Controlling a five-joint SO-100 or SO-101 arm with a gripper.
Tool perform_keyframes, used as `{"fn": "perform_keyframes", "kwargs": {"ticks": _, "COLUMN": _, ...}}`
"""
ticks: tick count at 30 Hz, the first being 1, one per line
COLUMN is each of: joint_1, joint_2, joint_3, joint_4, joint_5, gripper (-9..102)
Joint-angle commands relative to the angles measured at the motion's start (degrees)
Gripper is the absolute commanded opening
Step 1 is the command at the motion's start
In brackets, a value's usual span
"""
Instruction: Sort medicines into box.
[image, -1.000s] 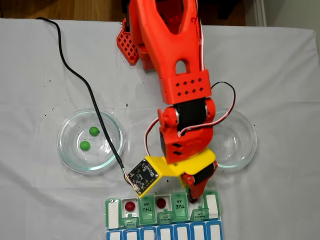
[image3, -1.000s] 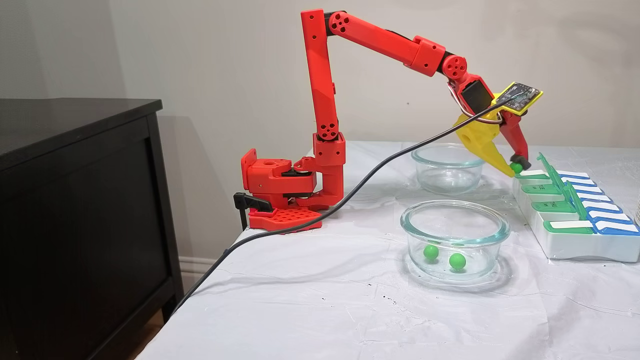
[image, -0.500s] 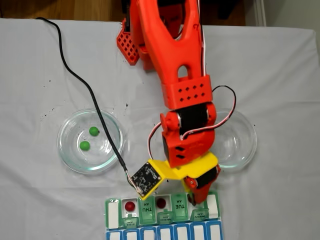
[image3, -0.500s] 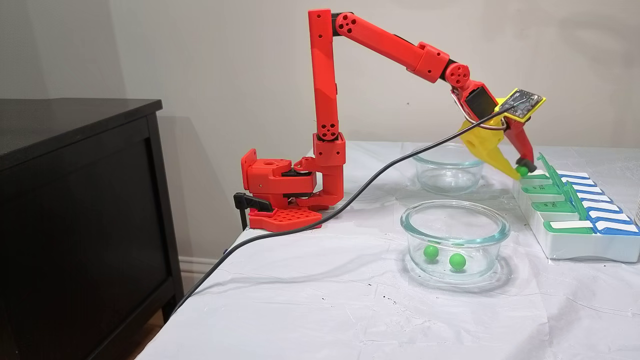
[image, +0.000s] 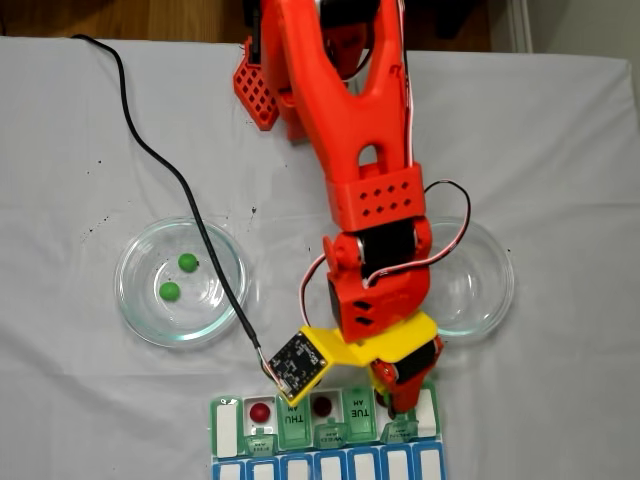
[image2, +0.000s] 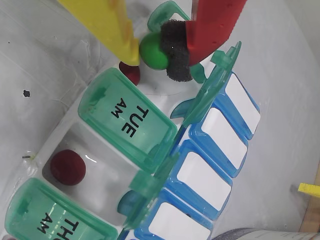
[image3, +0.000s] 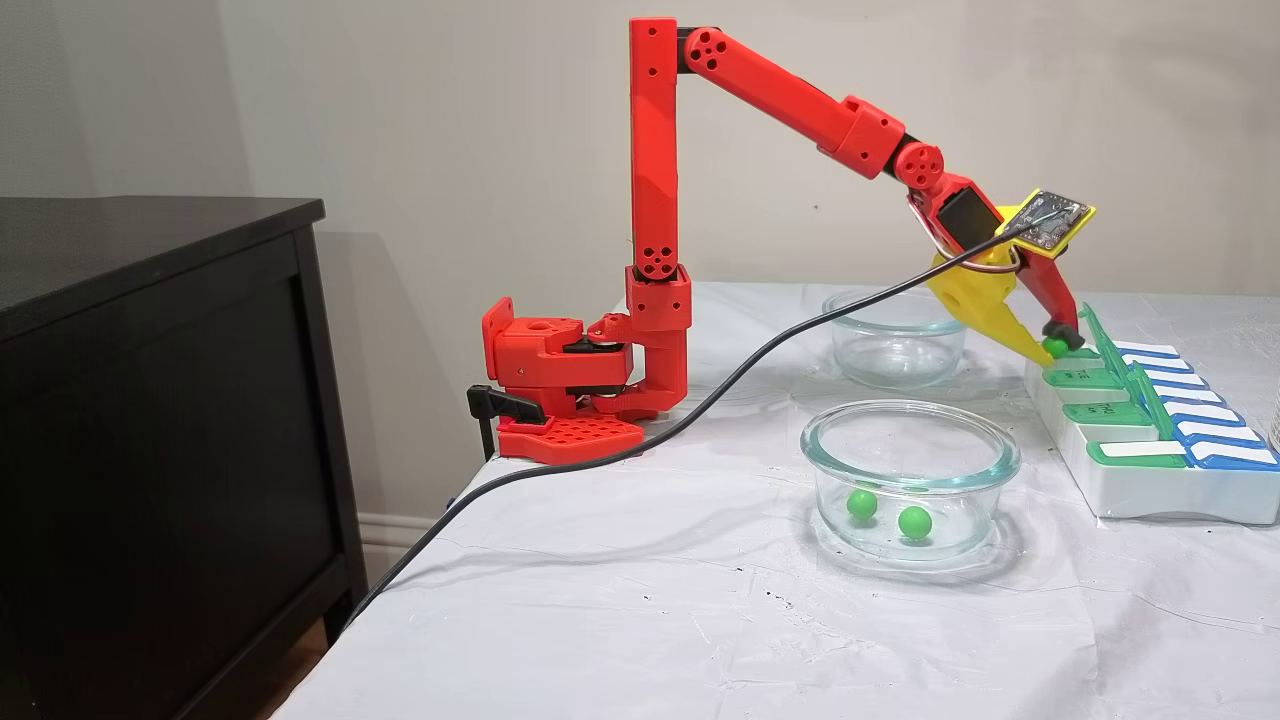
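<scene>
I stand on a table (image3: 620, 600) draped in a wrinkled white cloth (image: 560, 130), dotted with black specks. A plain beige wall (image3: 420, 120) fills the upper frame. A dark cabinet (image3: 160, 400) sits at the left. Wooden floor (image: 130, 18) shows along the top edge.

Box (image: 300, 440) blue row cut off by edge.

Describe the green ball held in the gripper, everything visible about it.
The green ball is small, round, smooth and slightly glossy. The gripper pinches it between the yellow finger's tip and the black foam pad on the red finger. It hangs just above the pill organizer, over an open cell holding a red ball. In a fixed view it sits at the organizer's far end.
</scene>
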Motion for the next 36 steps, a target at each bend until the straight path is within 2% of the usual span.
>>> {"fn": "perform_keyframes", "kwargs": {"ticks": 1, "joint_1": -0.6, "joint_2": 1.5, "joint_3": -4.7, "joint_4": -1.7, "joint_5": -1.1, "gripper": 1}}
{"fn": "perform_keyframes", "kwargs": {"ticks": 2, "joint_1": -0.5, "joint_2": 1.4, "joint_3": -4.7, "joint_4": -1.6, "joint_5": -1.0, "gripper": 7}}
{"fn": "perform_keyframes", "kwargs": {"ticks": 7, "joint_1": -0.4, "joint_2": 1.3, "joint_3": -4.7, "joint_4": -0.6, "joint_5": -0.9, "gripper": 17}}
{"fn": "perform_keyframes", "kwargs": {"ticks": 17, "joint_1": -0.1, "joint_2": 3.4, "joint_3": -4.7, "joint_4": 1.6, "joint_5": -1.5, "gripper": 18}}
{"fn": "perform_keyframes", "kwargs": {"ticks": 21, "joint_1": 1.0, "joint_2": 6.5, "joint_3": -5.6, "joint_4": 8.0, "joint_5": -3.5, "gripper": 15}}
{"fn": "perform_keyframes", "kwargs": {"ticks": 25, "joint_1": 2.7, "joint_2": 11.7, "joint_3": -6.4, "joint_4": 16.4, "joint_5": -5.7, "gripper": 0}}
{"fn": "perform_keyframes", "kwargs": {"ticks": 29, "joint_1": 4.7, "joint_2": 18.0, "joint_3": -7.2, "joint_4": 26.9, "joint_5": -7.1, "gripper": 0}}
{"fn": "perform_keyframes", "kwargs": {"ticks": 36, "joint_1": 11.8, "joint_2": 28.7, "joint_3": -6.2, "joint_4": 38.1, "joint_5": -14.9, "gripper": 0}}
